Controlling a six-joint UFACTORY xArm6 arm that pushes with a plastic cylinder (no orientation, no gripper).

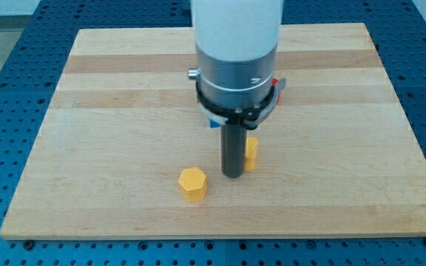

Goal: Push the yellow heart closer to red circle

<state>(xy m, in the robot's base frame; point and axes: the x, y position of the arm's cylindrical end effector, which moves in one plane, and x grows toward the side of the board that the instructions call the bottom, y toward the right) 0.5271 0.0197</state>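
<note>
A pale wooden counter (124,96) fills the view, resting on a blue perforated base. A thick white and grey robot arm comes down from the counter's far edge near the middle and ends in a straight dark rod. The rod is a plain pushing tool with no jaws, so nothing is clenched, released or grasped; it can only shove. My tip (233,176) rests on the counter a little toward the near edge from the centre. Touching or almost touching its right side is a yellow block (251,154), mostly hidden behind the rod; its shape cannot be made out, but it is probably the yellow heart named in the task. The tip seems placed beside it to nudge it along the surface. To the left of the tip and closer to the near edge sits a yellow hexagon (193,183), apart from the rod. Under the arm's wide collar, a sliver of a red block (279,88) shows at the right and a sliver of a blue block (214,123) at the left; both shapes are hidden. If the red sliver is the red circle, it lies farther toward the far edge than the yellow block. The arm's own bulk hides that stretch of counter, so I cannot tell whether the blue block or anything else blocks the path.
</note>
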